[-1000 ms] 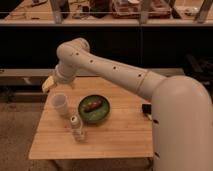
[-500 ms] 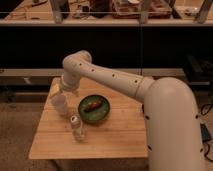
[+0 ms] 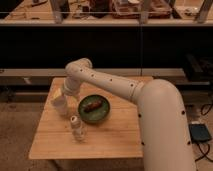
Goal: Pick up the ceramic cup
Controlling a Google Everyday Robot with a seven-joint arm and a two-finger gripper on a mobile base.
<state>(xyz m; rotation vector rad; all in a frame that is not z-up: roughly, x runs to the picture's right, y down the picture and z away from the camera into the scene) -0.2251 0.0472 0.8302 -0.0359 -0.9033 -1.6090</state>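
The ceramic cup point(image 3: 61, 106) is small, plain and white. It stands upright on the left part of the wooden table point(image 3: 115, 135). My gripper point(image 3: 58, 96) is at the end of the white arm, right over the cup's rim and upper left side, and hides part of it. I cannot see whether it touches the cup.
A wide green bowl point(image 3: 94, 110) with a brown item inside stands just right of the cup. A small clear bottle point(image 3: 76, 128) with a pale cap stands in front of the cup. The table's left edge is close to the cup. Dark shelving runs behind the table.
The arm has swung lower and the gripper has come down from the table's back left onto the cup. The cup, bowl and bottle have not moved.
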